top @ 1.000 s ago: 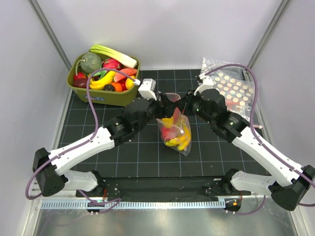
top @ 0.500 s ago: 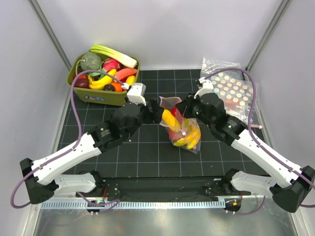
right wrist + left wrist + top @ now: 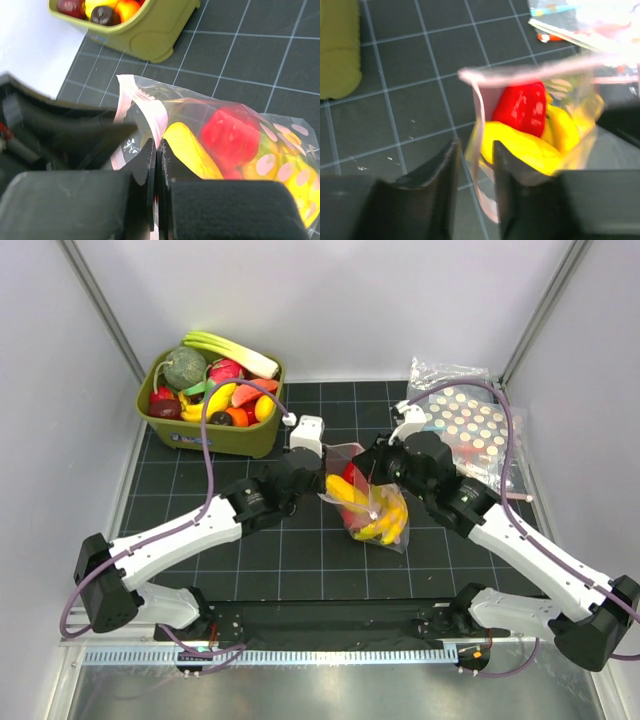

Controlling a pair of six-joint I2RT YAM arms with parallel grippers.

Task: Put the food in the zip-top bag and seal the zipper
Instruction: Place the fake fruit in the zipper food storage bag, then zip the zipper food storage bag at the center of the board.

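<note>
The zip-top bag [image 3: 372, 505] hangs between both grippers above the mat. Inside it are a yellow banana bunch [image 3: 187, 150] and a round red fruit [image 3: 230, 135]. My right gripper [image 3: 159, 150] is shut on the pinkish-red zipper [image 3: 150, 107] at the bag's mouth. My left gripper [image 3: 474, 150] straddles the other end of the zipper [image 3: 477, 125]. Its jaws are narrow, with a gap showing on each side of the strip. The red fruit [image 3: 522, 107] and banana [image 3: 520, 147] lie just beyond its fingers. From above, the left gripper [image 3: 322, 478] and right gripper [image 3: 372, 468] flank the bag's top.
A green bin [image 3: 200, 435] full of toy produce stands at the back left. Larger clear bags with rows of coloured dots [image 3: 470, 425] lie at the back right. White walls close in the mat on both sides.
The left gripper drew back to the left, then returned to the bag's mouth, and its jaws narrowed around the zipper. The bag shifted slightly right. The right gripper kept its grip.
</note>
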